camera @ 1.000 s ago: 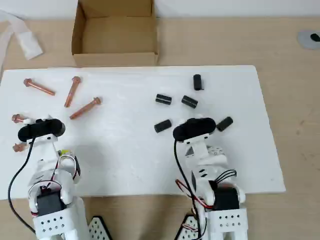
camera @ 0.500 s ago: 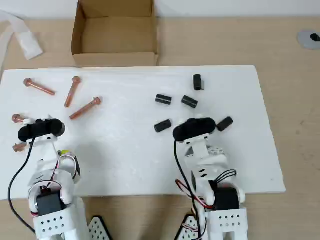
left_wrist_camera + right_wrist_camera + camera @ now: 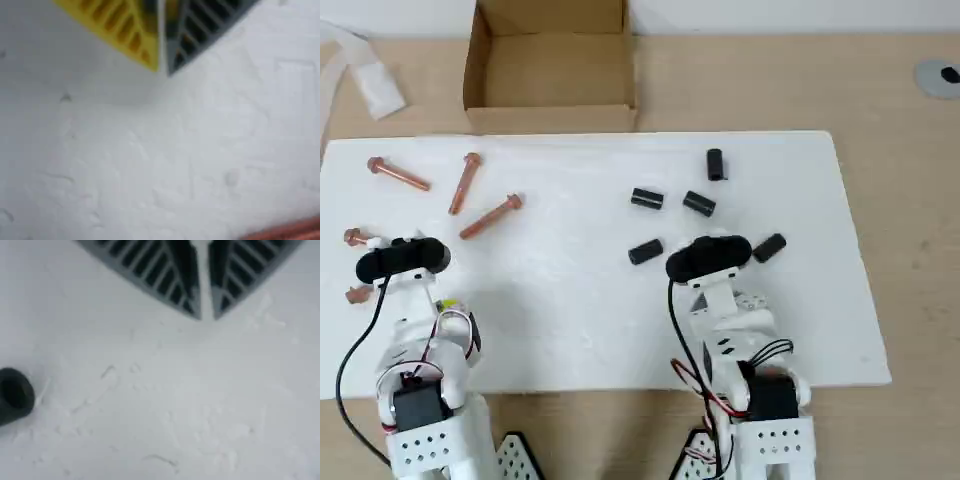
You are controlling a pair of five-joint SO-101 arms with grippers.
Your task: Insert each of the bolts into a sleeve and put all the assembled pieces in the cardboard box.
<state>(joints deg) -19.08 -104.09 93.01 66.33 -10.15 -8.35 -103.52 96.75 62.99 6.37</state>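
Since nothing has moved this past second, left claw (image 3: 162, 70) and right claw (image 3: 206, 317) remain closed, empty; bolts (image 3: 490, 217) beyond the left, sleeves (image 3: 646, 252) beside the right, none assembled.

A bolt (image 3: 354, 237) and a second bolt (image 3: 358, 294) are partly hidden beneath the left arm (image 3: 402, 258) in the high view, where the cardboard box (image 3: 480, 70) is cut off by the upper edge. A blurred copper shaft (image 3: 292, 231) and a black sleeve (image 3: 14, 395) are clipped by the wrist views' edges.
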